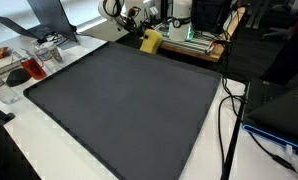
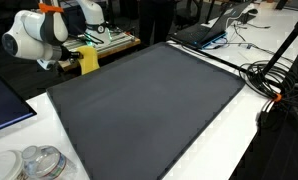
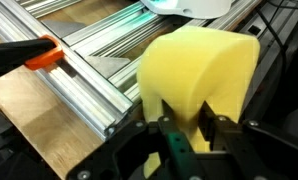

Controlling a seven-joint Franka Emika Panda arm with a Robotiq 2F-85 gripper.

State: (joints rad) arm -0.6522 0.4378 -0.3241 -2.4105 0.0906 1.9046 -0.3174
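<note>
My gripper [image 3: 186, 118] is closing on a yellow foam sponge [image 3: 199, 70], its two fingers pinching a fold in the sponge's near face. In both exterior views the yellow sponge [image 1: 151, 41] [image 2: 88, 60] is at the arm's end at the far edge of a big dark grey mat [image 1: 129, 100] [image 2: 149, 100]. The white arm [image 2: 39, 35] is beyond the mat's far edge. In the wrist view, aluminium rails [image 3: 99, 70] and a wooden board [image 3: 39, 110] lie under and behind the sponge.
An orange clamp [image 3: 44, 55] grips the rail frame. A wooden platform with equipment [image 1: 194, 40] stands behind the mat. Clear plastic containers [image 1: 34, 62] [image 2: 34, 160] sit beside the mat. Cables [image 1: 229, 110] [image 2: 269, 80] and a laptop [image 2: 204, 32] lie along another side.
</note>
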